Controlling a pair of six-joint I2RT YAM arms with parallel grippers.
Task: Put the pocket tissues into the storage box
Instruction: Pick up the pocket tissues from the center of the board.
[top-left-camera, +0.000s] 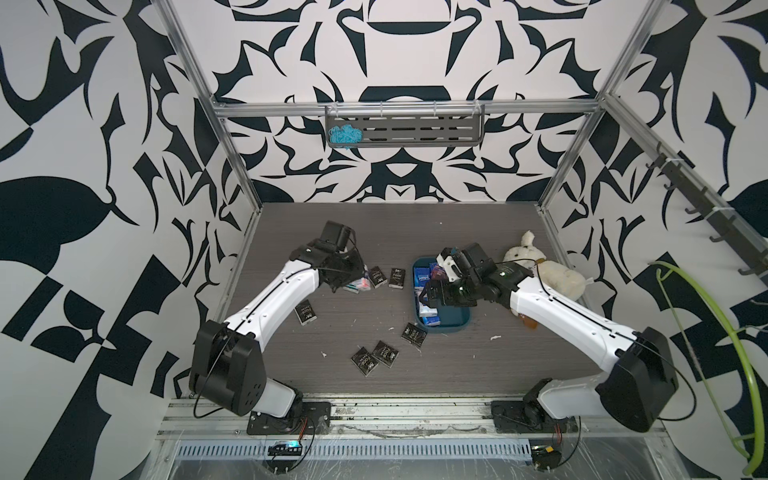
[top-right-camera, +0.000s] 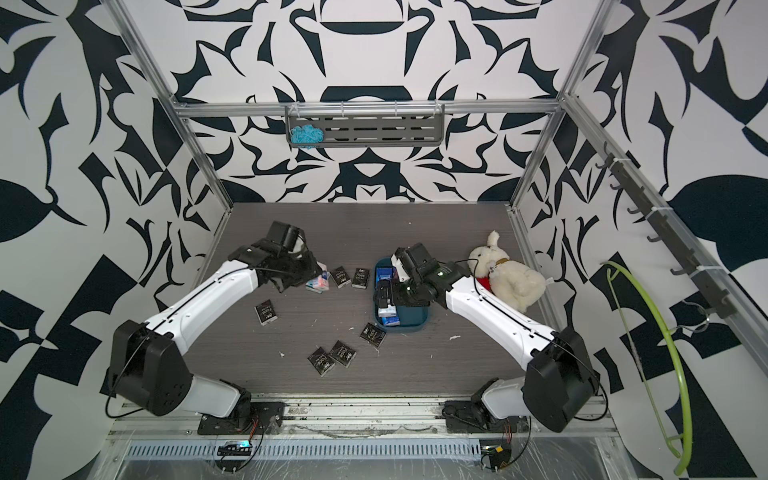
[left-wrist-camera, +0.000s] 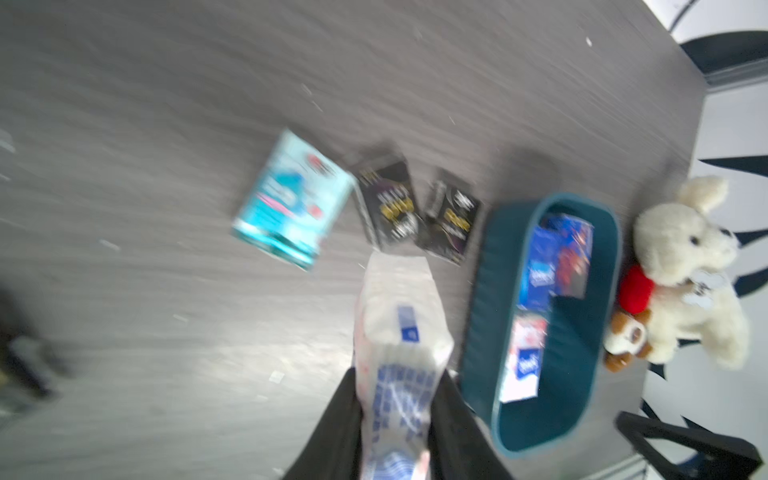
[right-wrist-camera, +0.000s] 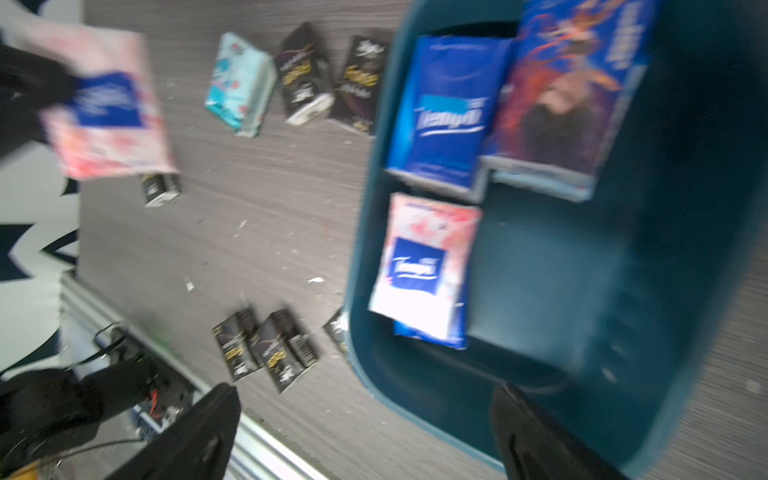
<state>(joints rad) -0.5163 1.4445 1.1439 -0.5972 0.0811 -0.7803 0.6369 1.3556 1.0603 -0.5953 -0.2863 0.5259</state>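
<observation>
Tissue packets (top-left-camera: 374, 358), black, lie loose near the front. Farther back, the box (top-left-camera: 455, 322) runs near-to-far, the right gripper (right-wrist-camera: 365, 392) wide open and empty above it. Beyond, the left gripper (left-wrist-camera: 398, 376) pinches a pink-white packet (left-wrist-camera: 399, 316), box to its right

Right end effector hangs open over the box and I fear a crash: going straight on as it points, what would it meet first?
Probably the pink-white packet lying in the storage box, though blur leaves depth unclear.
</observation>
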